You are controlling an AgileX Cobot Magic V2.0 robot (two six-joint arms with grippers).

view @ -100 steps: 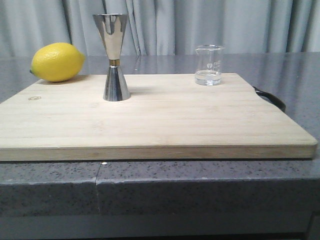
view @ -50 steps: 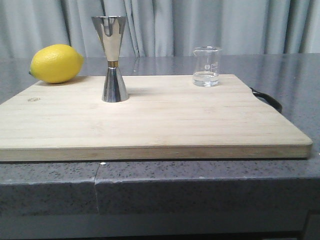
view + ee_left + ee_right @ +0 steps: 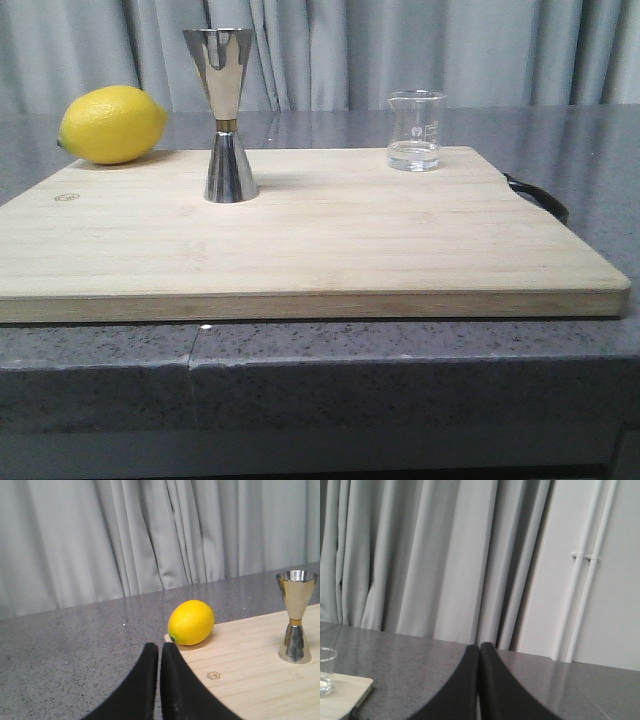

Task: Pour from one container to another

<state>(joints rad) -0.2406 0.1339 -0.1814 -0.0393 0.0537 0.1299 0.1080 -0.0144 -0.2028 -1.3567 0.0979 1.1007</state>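
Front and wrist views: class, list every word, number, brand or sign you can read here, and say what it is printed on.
No text can be read.
beaker: white printed marks, too small to read.
cutting board: small hexagon mark, a sign without letters; also faint in the front view.
jigger and lemon: nothing printed.

Grey speckled counter (image 3: pixel 400 370) carries a wooden cutting board (image 3: pixel 330 250)
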